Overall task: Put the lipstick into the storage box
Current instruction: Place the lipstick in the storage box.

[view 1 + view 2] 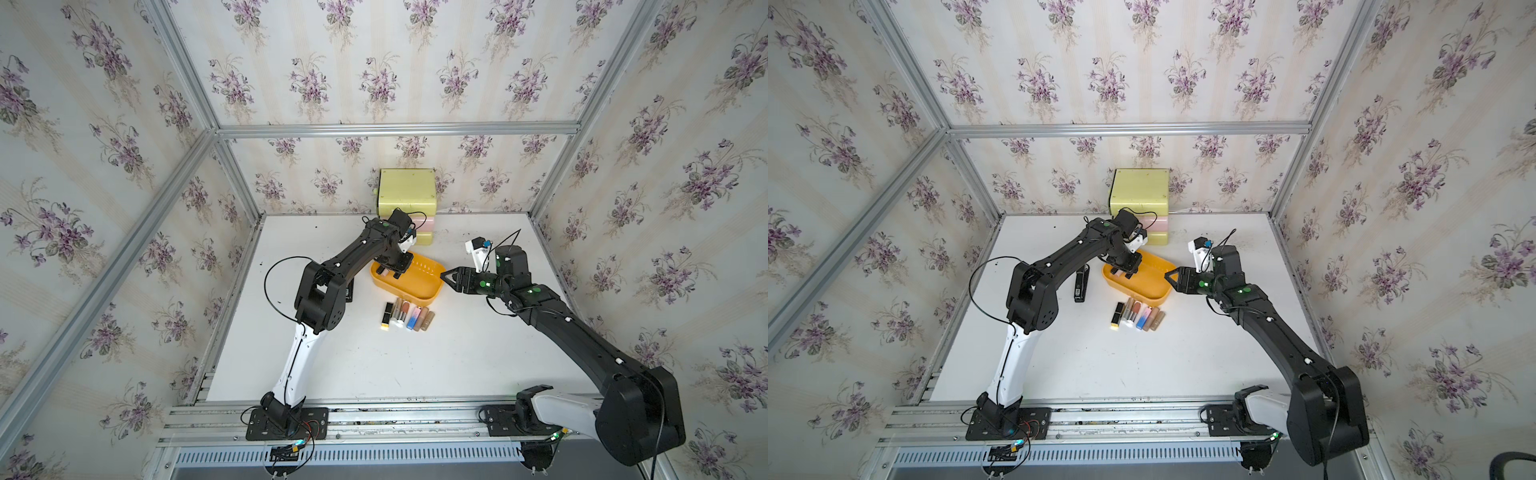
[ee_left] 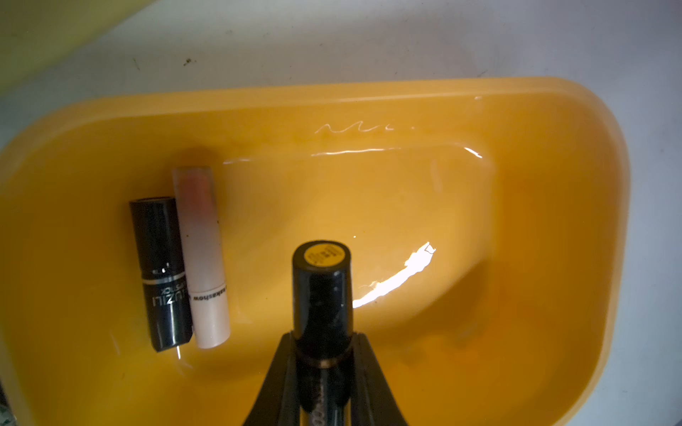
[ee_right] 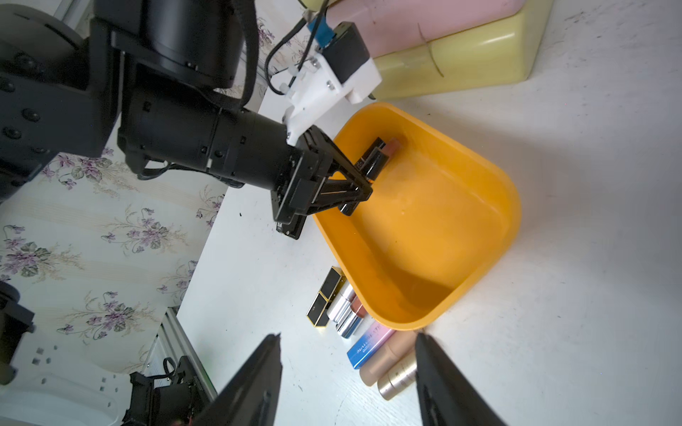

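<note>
The orange-yellow storage box (image 1: 419, 296) (image 1: 1150, 296) lies mid-table. My left gripper (image 1: 395, 270) (image 2: 323, 346) hangs over its left end, shut on a black lipstick (image 2: 321, 295) with a yellow end cap. Two more lipsticks lie side by side on the box floor, one black (image 2: 162, 273) and one pale pink (image 2: 201, 258). At the box's right end my right gripper (image 1: 444, 276) (image 3: 348, 337) stands open and holds nothing. A row of several lipsticks (image 1: 407, 316) (image 3: 354, 332) lies on the table just in front of the box.
A pale yellow-and-pink drawer unit (image 1: 407, 203) stands against the back wall behind the box. A small black object (image 1: 1081, 282) lies on the table beside the left arm. Aluminium frame posts edge the white table.
</note>
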